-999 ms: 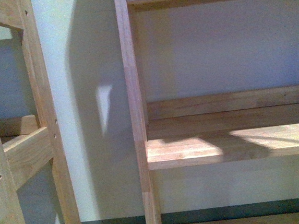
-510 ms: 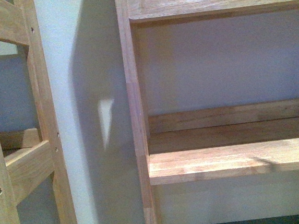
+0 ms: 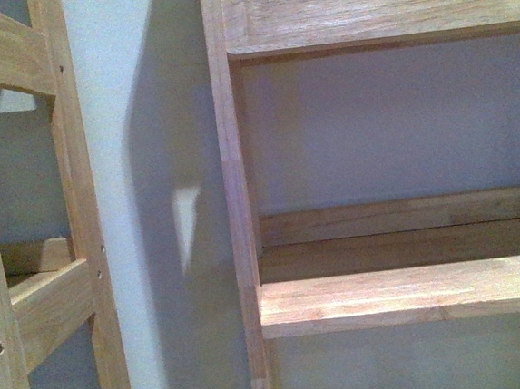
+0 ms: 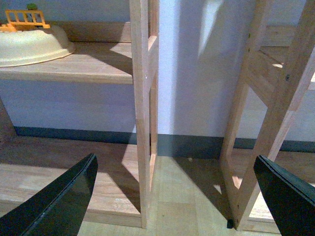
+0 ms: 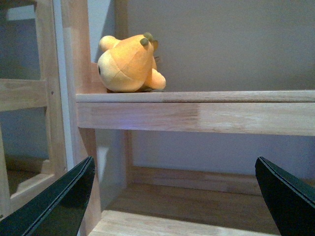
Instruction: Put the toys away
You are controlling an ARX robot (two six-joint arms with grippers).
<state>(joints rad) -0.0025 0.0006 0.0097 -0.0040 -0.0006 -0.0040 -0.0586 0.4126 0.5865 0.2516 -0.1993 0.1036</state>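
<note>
No desk is shown, so places are given by the shelf boards. The front view is filled by two wooden shelf units: the right shelf unit (image 3: 234, 206), with an upper and a lower board, and the left frame (image 3: 71, 220). A pale wall (image 3: 135, 123) is seen between and behind them. No arm and no toy are seen in this view.

In the right wrist view a shelf board (image 5: 197, 115) is seen almost edge-on. The plush toy (image 5: 129, 64), plump and orange-yellow, is found lying on that board at its end, against the upright post and close to the front edge. It is tipped over, not sitting. Its long axis is judged to run from the front edge back towards the corner by the post, though this cannot be told for sure.

The toy lies ahead of and above the right gripper (image 5: 174, 196), well apart from it. That gripper is held level and pointed at the shelf, its jaws spread wide with nothing between them. The right arm is judged the nearer.

The left gripper (image 4: 174, 196) is likewise spread wide and empty, pointed low at the foot of the frames. A cream bowl (image 4: 32, 46) is seen on a shelf there.
</note>
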